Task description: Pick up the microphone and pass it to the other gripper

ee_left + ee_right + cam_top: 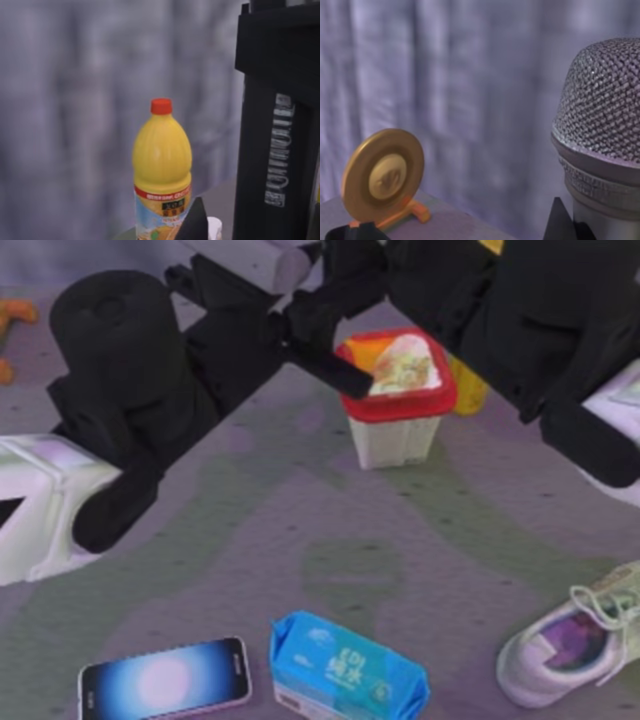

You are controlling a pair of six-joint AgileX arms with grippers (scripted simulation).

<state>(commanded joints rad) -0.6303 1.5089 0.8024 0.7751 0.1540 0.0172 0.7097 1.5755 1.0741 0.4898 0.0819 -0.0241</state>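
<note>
The microphone [602, 110] fills one side of the right wrist view, upright, silver mesh head above its collar. One black finger [558, 222] of my right gripper [300, 320] is beside its lower part, but the gripper is open. In the top view the microphone is partly hidden under the arms, which meet high over the table's far middle. My left gripper [340, 370] reaches in from the left and is closed on the microphone. Only one left finger [195, 222] shows, its tip above a tub. The right arm's black body [277, 140] stands close beside that finger.
A red-lidded white tub [398, 420] stands under the grippers, with a yellow juice bottle [161, 165] behind it. Along the front lie a smartphone [165, 685], a blue tissue pack [345, 670] and a white sneaker [575, 650]. A gold medal on a stand [382, 175] is at the far left.
</note>
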